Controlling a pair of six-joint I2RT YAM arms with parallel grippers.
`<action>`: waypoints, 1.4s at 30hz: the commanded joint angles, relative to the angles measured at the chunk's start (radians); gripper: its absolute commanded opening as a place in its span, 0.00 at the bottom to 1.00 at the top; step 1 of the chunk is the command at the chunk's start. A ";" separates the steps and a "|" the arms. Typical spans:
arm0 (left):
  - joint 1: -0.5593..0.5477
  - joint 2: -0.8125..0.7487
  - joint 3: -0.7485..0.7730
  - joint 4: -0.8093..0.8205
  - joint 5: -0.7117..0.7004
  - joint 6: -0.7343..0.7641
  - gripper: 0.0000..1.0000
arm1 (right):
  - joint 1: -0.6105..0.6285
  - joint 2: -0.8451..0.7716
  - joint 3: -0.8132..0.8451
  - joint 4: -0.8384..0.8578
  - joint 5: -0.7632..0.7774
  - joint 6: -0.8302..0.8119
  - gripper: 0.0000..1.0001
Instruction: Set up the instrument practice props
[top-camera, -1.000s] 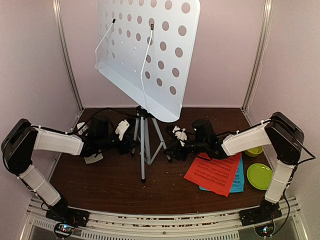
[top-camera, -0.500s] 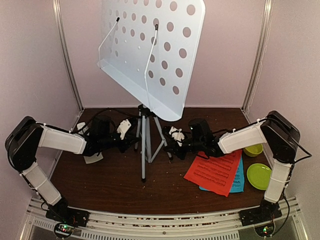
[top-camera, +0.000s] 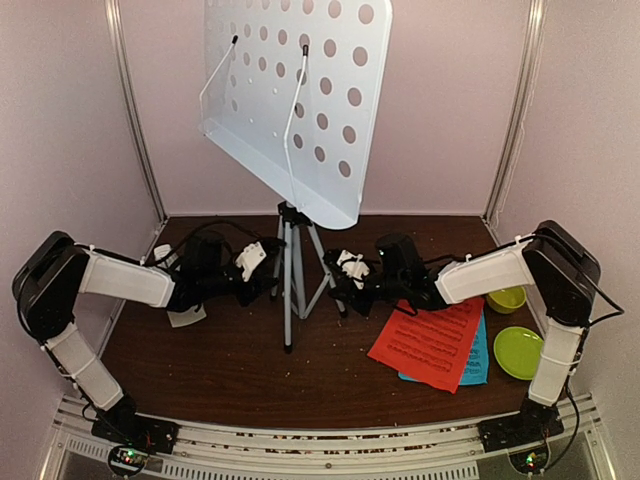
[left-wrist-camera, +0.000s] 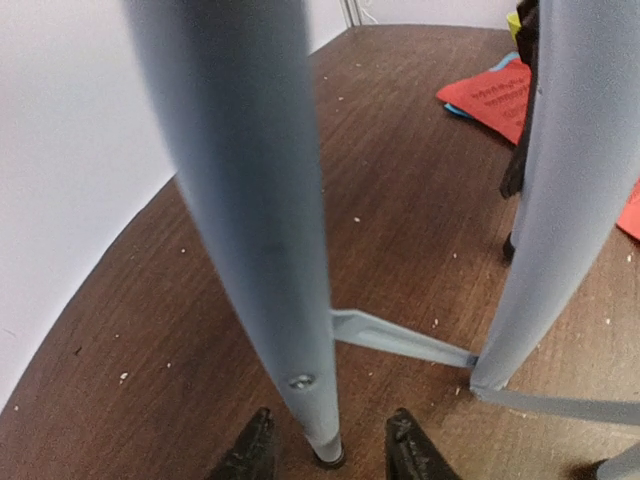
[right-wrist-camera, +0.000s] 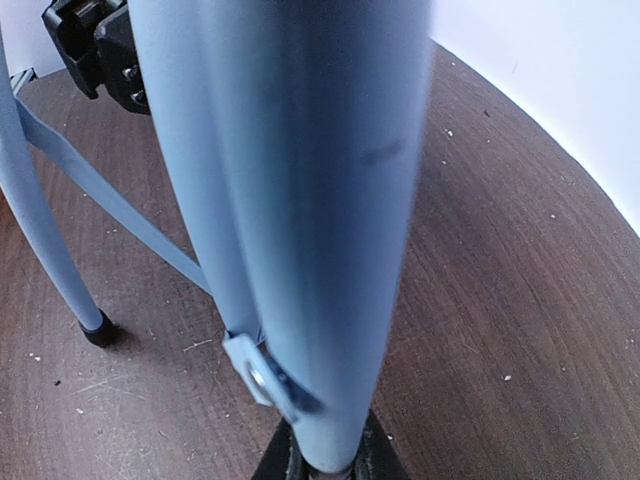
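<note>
Two arms reach in low at one music stand. Its largest part is the pale-blue perforated desk (top-camera: 300, 90), steeply tilted and carried high above the tripod (top-camera: 290, 285). The tripod stands on the brown table (top-camera: 220, 370) with its pale-blue legs only narrowly spread.

The left gripper (left-wrist-camera: 330, 452) is at the tripod's left leg, down by the foot. Its fingers (left-wrist-camera: 255, 455) are released, one on each side of the tube with a sliver of table showing between. The right gripper (right-wrist-camera: 330, 462) is at the tripod's right leg and looks clenched on it, the dark fingers (right-wrist-camera: 375, 455) hugging the metal with no gap that I can see.

To the right of the tripod the red page (top-camera: 430, 345) lies flat on the blue page (top-camera: 478, 362), whose edge peeks out. Further right of the tripod are the green plate (top-camera: 519, 352) and then the green bowl (top-camera: 507, 299). To the left of the tripod, half hidden under the left arm, is a small pale object (top-camera: 187, 318) that is probably the metronome.

The stand seems to be mid-placement, with the pages and metronome not yet set out.

The main danger is toppling. The broad desk puts much of the weight high over a narrow footing, and only one leg is gripped. A sideways pull from the right gripper, or a foot catching on the table, could tip the stand over. The round tube could also twist or slide between the fingers
</note>
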 joint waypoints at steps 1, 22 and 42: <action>-0.004 0.034 0.023 0.102 0.035 -0.017 0.44 | -0.004 -0.005 0.027 -0.071 0.029 -0.018 0.00; 0.003 0.131 0.059 0.199 0.010 -0.004 0.01 | -0.031 -0.041 0.015 -0.103 0.075 -0.049 0.00; 0.158 0.010 0.104 -0.016 -0.065 0.092 0.00 | -0.132 -0.089 0.001 -0.198 0.132 -0.105 0.00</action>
